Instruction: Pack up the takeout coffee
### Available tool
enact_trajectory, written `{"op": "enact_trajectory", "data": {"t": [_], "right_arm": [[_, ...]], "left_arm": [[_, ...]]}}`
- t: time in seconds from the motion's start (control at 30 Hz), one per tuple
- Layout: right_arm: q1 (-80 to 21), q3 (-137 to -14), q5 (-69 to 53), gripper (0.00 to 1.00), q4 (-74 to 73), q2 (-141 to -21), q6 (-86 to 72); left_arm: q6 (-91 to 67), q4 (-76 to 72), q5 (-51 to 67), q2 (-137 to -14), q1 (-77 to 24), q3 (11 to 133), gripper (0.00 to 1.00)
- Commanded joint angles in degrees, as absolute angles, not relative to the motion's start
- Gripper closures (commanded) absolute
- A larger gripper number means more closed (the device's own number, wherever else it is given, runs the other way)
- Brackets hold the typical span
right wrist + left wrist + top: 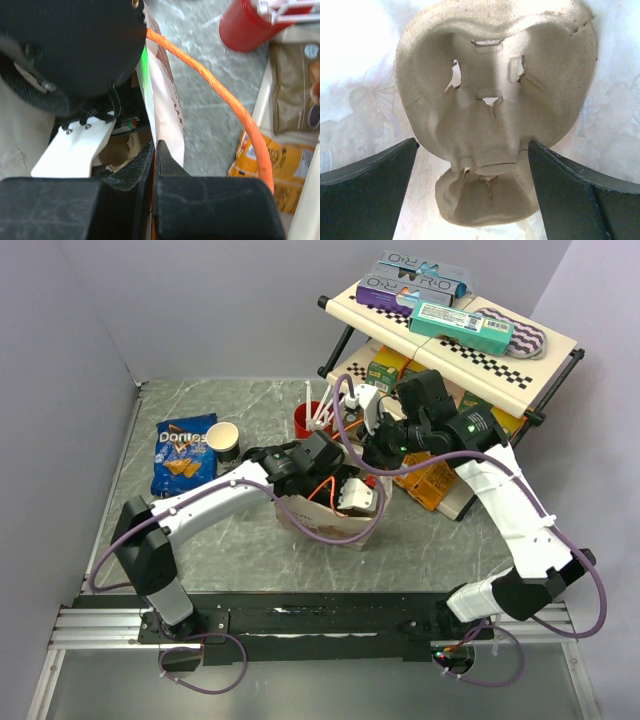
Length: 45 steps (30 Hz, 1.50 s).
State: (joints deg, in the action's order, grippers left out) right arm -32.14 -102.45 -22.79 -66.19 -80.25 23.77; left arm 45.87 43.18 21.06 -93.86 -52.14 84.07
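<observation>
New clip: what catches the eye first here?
Both arms meet at the white paper bag mid-table: the right gripper pinches its rim, the left gripper hangs open inside over a beige moulded-pulp cup carrier. The small dark-sleeved paper cup stands open-topped beside the blue Doritos bag, at the left.

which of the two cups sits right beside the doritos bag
The small dark-sleeved paper cup, cream inside, stands beside the Doritos bag; the red cup with white straws stands apart.

One each: coffee cup [223, 441], red cup [305, 421], chip bag [183, 455], paper bag [328, 525].
</observation>
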Motion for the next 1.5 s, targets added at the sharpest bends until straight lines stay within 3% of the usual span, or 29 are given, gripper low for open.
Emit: {"op": "enact_trajectory", "data": {"t": [0.0, 0.13, 0.3, 0.33, 0.37, 0.73, 0.97, 1.03, 1.17, 1.27, 1.33, 1.37, 1.4, 1.47], "right_arm": [[-31.5, -105.3, -21.2, 1.00, -66.6, -82.0, 24.5], [-31.8, -103.2, -22.3, 1.00, -67.0, -81.4, 24.1], [-31.6, -100.4, -21.0, 0.89, -65.8, -80.3, 22.8], [-31.6, -100.5, -20.7, 0.84, -65.7, -80.3, 22.8], [-31.6, -101.2, -20.5, 0.70, -65.7, -81.1, 22.8], [-29.9, -107.3, -23.7, 0.24, -68.5, -83.8, 25.4], [-22.6, -109.9, -34.0, 0.17, -70.4, -85.1, 23.8], [-19.9, -110.0, -41.5, 0.06, -69.9, -84.0, 24.2], [-20.0, -101.5, -41.4, 0.05, -61.7, -76.1, 23.8], [-20.1, -97.1, -41.3, 0.10, -57.5, -73.2, 22.6], [-20.2, -97.0, -41.8, 0.10, -56.3, -72.8, 20.8], [-20.2, -97.3, -42.4, 0.10, -55.9, -72.8, 20.5], [-20.2, -97.7, -43.1, 0.10, -55.8, -72.7, 20.0], [-20.1, -98.9, -45.2, 0.09, -55.0, -72.2, 19.6]], "left_arm": [[45.9, 39.8, 21.5, -96.3, -54.6, 89.3, 0.01], [43.7, 40.6, 19.7, -98.8, -55.0, 91.9, 0.01], [40.0, 38.9, 19.4, -99.6, -55.0, 91.1, 0.00], [39.6, 38.4, 19.9, -99.6, -54.7, 90.9, 0.01], [39.1, 38.4, 21.0, -99.8, -54.7, 90.8, 0.01], [37.1, 40.5, 25.4, -102.2, -53.1, 91.9, 0.01], [33.2, 36.9, 26.2, -103.0, -51.3, 90.9, 0.01], [31.2, 35.3, 24.0, -103.3, -51.3, 91.8, 0.01], [28.1, 36.4, 25.1, -103.8, -51.1, 94.7, 0.01], [28.0, 36.6, 26.4, -104.0, -51.2, 94.1, 0.19], [28.5, 37.3, 26.7, -104.5, -51.2, 94.3, 0.42], [28.4, 37.7, 26.4, -105.0, -51.2, 94.2, 0.79], [28.0, 37.2, 25.1, -105.0, -51.2, 94.0, 0.98], [26.5, 34.9, 24.0, -104.1, -51.2, 92.1, 0.99]]}}
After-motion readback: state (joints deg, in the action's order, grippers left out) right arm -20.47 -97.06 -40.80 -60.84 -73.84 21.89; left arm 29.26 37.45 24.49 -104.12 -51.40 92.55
